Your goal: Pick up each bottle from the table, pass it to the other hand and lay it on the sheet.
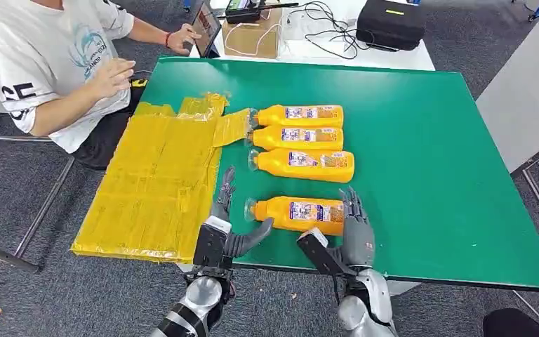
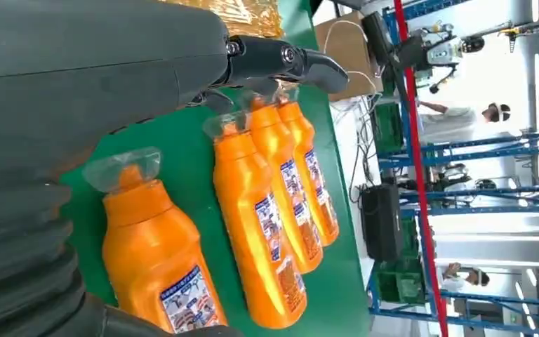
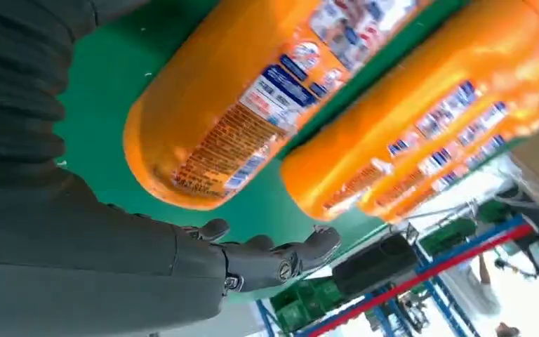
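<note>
While the nearest orange bottle (image 1: 300, 214) lies on the green table (image 1: 421, 161), both hands flank it — left hand (image 1: 226, 223) at nine o'clock, right hand (image 1: 354, 228) at three — fingers spread, holding nothing.

- A person (image 1: 49, 60) in a white printed T-shirt sits at the far left corner of the green table (image 1: 421, 161), one hand raised above the table's edge, the other touching a tablet (image 1: 206, 28) that stands propped up.
- A cardboard box (image 1: 253, 35) sits just beyond the table's far edge on a white surface (image 1: 393, 56), with a small dark device on top (too small to identify).
- Loose cables (image 1: 326, 28) trail across that white surface between the box and a black case (image 1: 391, 23).
- Grey carpet (image 1: 14, 196) covers the floor.
- Blue shelving (image 2: 491, 203) stands in the background of the left wrist view.
</note>
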